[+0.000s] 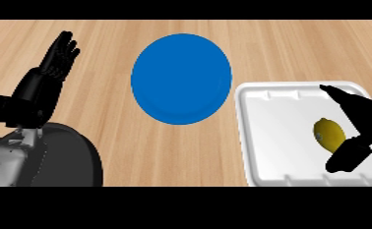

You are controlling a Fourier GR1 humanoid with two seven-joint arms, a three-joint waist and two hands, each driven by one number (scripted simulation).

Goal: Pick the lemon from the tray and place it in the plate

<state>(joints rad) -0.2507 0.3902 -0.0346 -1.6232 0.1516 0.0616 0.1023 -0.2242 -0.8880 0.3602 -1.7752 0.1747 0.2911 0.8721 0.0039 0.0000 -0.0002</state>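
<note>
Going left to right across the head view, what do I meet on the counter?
left hand, resting open near the left edge → blue plate → white tray → lemon lying in the tray

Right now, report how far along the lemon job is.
Done: nothing yet; the lemon lies in the white tray, not on the blue plate. In hand: the right hand is over the tray at the lemon. Left: lift it, carry it to the plate, release. The left hand rests open at the view's left.
</note>
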